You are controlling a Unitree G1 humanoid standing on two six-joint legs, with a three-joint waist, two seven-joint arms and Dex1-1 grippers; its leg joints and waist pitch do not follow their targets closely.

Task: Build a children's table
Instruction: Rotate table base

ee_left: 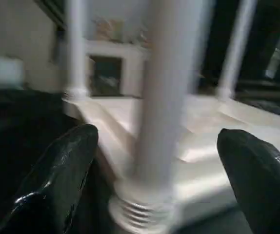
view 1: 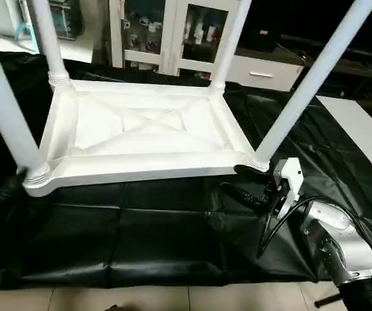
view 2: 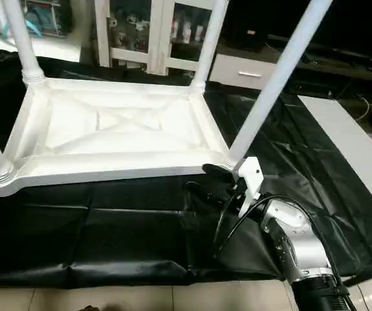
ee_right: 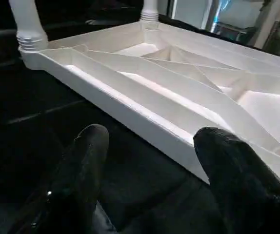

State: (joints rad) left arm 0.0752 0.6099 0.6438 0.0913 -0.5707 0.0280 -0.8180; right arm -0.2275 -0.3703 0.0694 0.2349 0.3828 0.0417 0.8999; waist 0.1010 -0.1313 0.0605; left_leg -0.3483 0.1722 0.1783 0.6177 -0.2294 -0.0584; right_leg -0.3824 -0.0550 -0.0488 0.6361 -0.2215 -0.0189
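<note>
tabletop [view 1: 140, 139] looks like smooth white plastic, slight sheen; legs [view 1: 306, 87] same stuff; black sheet [view 1: 160, 233] under it is crinkly, kinda glossy

Black cloth [view 1: 140, 240] covers the work table; behind it stands a white glass-door cabinet [view 1: 173, 39]; a low white drawer unit [view 1: 264, 72] beside it; pale tiled floor [view 1: 173, 299] in front

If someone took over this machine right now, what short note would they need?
Left hand: open, fingers either side of the near left leg, not closed on it.
Right hand: open, empty, beside the near right corner.
Tabletop: upside down on the black-draped work table, ribs showing.
Done: all four legs stand in their corner sockets.
Left: probably check the legs are tight, then turn the table upright.
</note>
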